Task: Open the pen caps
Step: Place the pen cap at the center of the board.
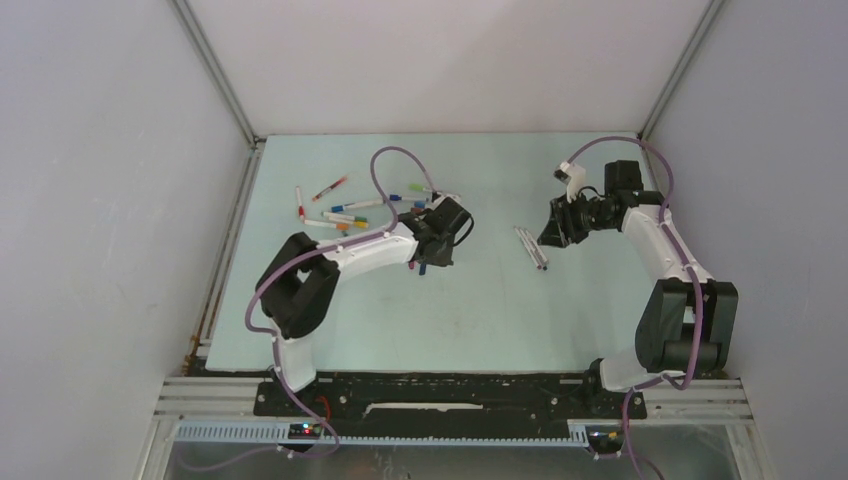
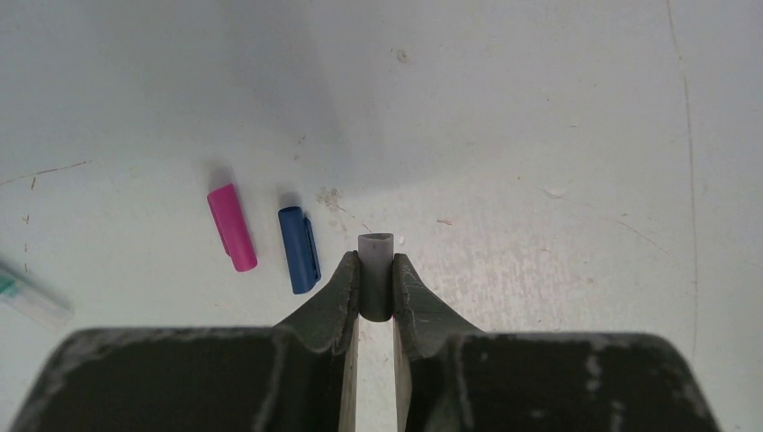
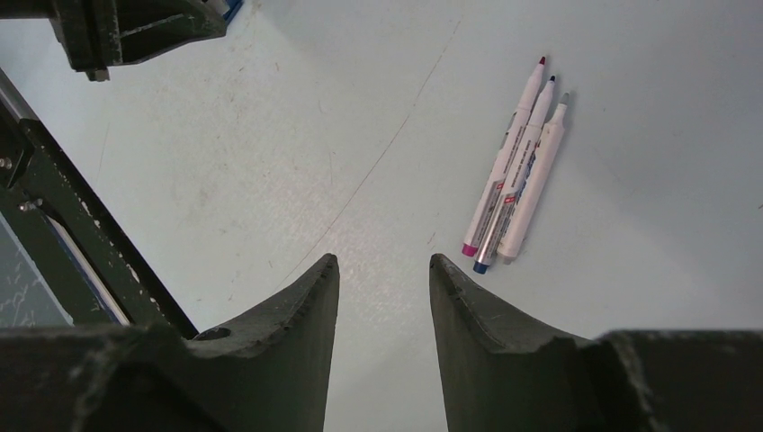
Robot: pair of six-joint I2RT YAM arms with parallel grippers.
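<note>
Now the left gripper [image 2: 376, 274] pinches a grey cap [image 2: 376, 245] narrowly, at the centre of its view. I think it should go low and release beside the blue cap [image 2: 299, 249] and pink cap [image 2: 232, 227], centre left, to avoid rolling. The right gripper [image 3: 384, 270] is half open and empty; three opened pens [image 3: 517, 171] lie upper right.
</note>
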